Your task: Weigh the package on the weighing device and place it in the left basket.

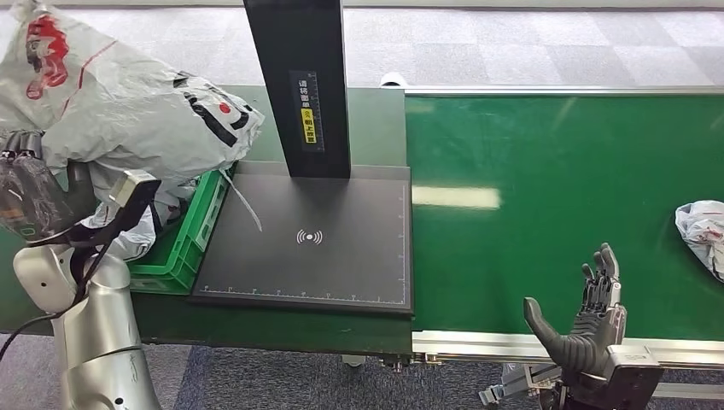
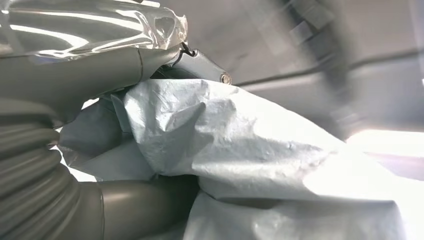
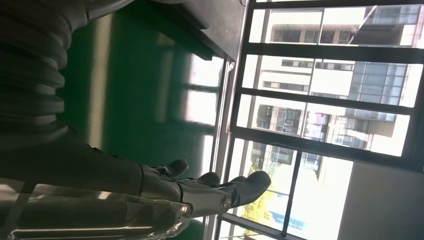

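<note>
A large crumpled grey-white package [image 1: 128, 107] with red and black print hangs over the green basket [image 1: 183, 243] at the left. My left hand [image 1: 30, 192] grips it from below; in the left wrist view the package [image 2: 240, 150] lies pressed between the thumb and fingers [image 2: 145, 200]. The black weighing plate [image 1: 312, 243] with its dark post lies bare beside the basket. Over the near edge of the green belt, my right hand [image 1: 589, 312] is held up, fingers spread, holding nothing. The right wrist view shows that hand [image 3: 200, 192] open too.
A second crumpled grey package [image 1: 704, 231] lies on the green conveyor belt [image 1: 555, 188] at the right edge. More bags lie inside the basket beneath the held one. A metal rail [image 1: 512, 342] runs along the belt's near side.
</note>
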